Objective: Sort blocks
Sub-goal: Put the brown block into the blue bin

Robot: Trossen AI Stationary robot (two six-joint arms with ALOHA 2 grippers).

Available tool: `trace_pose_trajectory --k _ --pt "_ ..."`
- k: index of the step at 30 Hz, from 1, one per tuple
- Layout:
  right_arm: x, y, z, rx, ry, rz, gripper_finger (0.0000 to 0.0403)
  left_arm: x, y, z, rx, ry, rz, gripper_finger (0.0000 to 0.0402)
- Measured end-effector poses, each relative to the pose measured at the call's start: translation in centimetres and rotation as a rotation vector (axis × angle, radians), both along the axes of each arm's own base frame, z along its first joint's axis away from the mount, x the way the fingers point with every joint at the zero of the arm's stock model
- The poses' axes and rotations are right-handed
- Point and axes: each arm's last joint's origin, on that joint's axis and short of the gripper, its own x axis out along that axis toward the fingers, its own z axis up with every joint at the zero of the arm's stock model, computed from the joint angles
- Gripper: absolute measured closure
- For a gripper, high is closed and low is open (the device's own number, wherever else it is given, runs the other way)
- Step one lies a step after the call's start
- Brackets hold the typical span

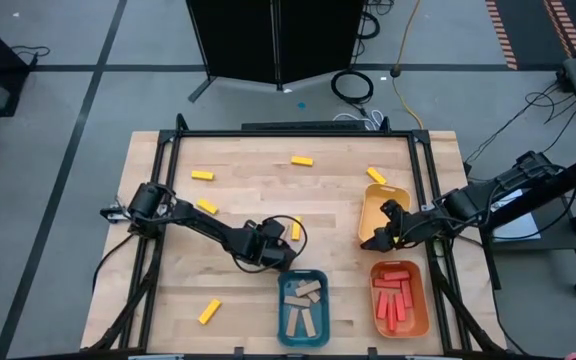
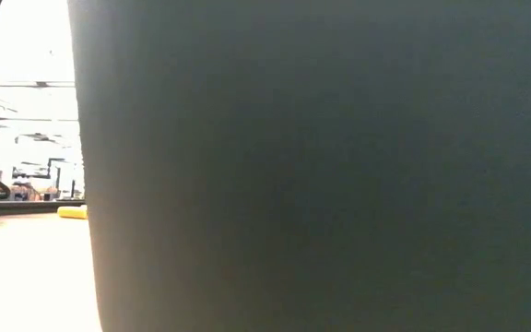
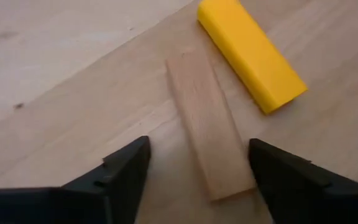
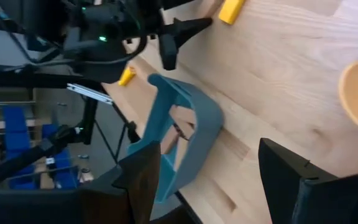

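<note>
A tan wooden block lies flat on the table, with a yellow block just beyond it. My left gripper is open, one finger on each side of the tan block's near end, touching nothing. In the high view the left gripper is at mid-table beside that yellow block. My right gripper is open and empty at the near left corner of the yellow tray. It also shows in the right wrist view.
The blue tray holds tan blocks and the orange tray holds red blocks, both at the near edge. Yellow blocks lie loose on the table. A dark surface fills most of the low view.
</note>
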Motion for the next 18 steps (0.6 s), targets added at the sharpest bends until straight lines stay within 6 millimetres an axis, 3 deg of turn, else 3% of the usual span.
trace_pose_trajectory --k 11,14,18 --pt "0.5 0.2 0.6 0.055 -0.069 -0.014 0.0204 -0.2 0.3 0.2 0.05 0.045 -0.062 0.0316" --pt "0.5 0.3 0.6 0.055 -0.072 -0.014 0.0204 -0.3 0.2 1.0 0.06 0.063 -0.135 0.0322" --pt "0.5 0.2 0.6 0.045 -0.077 -0.026 0.0204 -0.8 -0.1 3.5 0.076 0.028 -0.212 0.0322"
